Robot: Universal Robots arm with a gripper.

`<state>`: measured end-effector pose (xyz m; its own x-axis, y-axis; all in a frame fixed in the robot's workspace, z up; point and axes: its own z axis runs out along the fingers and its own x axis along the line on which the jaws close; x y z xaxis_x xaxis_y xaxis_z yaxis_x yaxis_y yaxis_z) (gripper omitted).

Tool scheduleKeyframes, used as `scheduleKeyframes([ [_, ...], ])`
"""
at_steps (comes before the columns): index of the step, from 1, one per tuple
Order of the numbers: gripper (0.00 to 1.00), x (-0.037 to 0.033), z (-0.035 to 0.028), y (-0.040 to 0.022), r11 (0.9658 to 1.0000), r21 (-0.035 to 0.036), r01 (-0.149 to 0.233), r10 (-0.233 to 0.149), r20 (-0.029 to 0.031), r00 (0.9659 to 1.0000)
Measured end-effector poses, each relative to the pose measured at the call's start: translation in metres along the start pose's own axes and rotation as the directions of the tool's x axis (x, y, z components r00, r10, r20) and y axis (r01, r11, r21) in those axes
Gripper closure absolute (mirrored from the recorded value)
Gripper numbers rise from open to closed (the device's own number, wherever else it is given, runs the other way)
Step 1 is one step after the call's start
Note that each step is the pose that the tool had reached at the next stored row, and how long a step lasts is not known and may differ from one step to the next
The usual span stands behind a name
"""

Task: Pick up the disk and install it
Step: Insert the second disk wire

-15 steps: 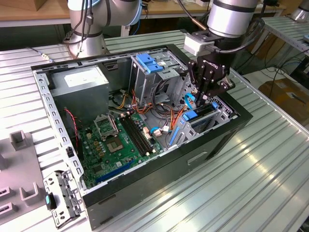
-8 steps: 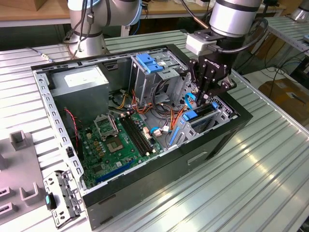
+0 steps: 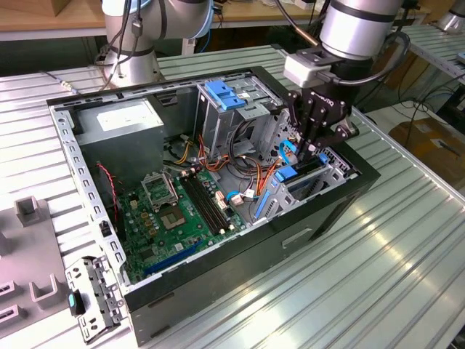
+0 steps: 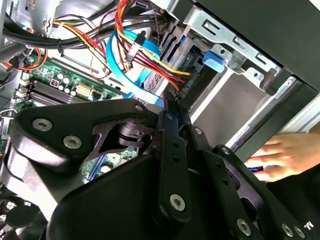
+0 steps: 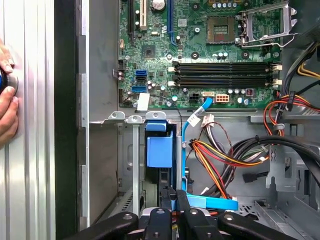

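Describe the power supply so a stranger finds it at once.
Look into the open computer case. The power supply fills its far corner on the exterior view's left. It alone is a closed grey box with a white sticker on top.

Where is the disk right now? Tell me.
In the exterior view, the disk sits in the drive bay at that view's right of the case, just below the gripper.
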<state>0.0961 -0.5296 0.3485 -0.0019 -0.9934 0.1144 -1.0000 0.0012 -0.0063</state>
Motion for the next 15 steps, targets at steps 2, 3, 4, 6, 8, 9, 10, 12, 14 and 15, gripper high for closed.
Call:
scheduleKeyframes([
  [2, 0.84, 0.0021, 0.0003, 0.0, 1.0, 0.0, 0.0, 0.0, 0.0003, 1.0],
  [3, 0.84, 0.0043, 0.0005, 0.0, 1.0, 0.0, 0.0, 0.0, 0.0007, 1.0],
  [4, 0.84, 0.0051, 0.0006, 0.0, 1.0, 0.0, 0.0, 0.0, 0.0016, 1.0],
  [6, 0.84, 0.0055, 0.0006, -0.0002, 1.0, 0.0, 0.0, 0.0, 0.005, 1.0],
  [8, 0.84, 0.0055, 0.0007, -0.0007, 1.0, 0.0, 0.0, 0.0, 0.0088, 1.0],
  [9, 0.84, 0.0055, 0.0007, -0.0011, 1.0, 0.0, 0.0, 0.0, 0.0094, 1.0],
  [10, 0.84, 0.0055, 0.0007, -0.0015, 1.0, 0.0, 0.0, 0.0, 0.0098, 1.0],
  [12, 0.84, 0.0055, 0.0007, -0.0021, 1.0, 0.0, 0.0, 0.0, 0.011, 0.9999],
  [14, 0.84, 0.0055, 0.0008, -0.0022, 1.0, 0.0, 0.0, 0.0, 0.0147, 0.9999],
  [15, 0.84, 0.0055, 0.001, -0.0023, 1.0, 0.0, 0.0, 0.0, 0.0167, 0.9999],
])
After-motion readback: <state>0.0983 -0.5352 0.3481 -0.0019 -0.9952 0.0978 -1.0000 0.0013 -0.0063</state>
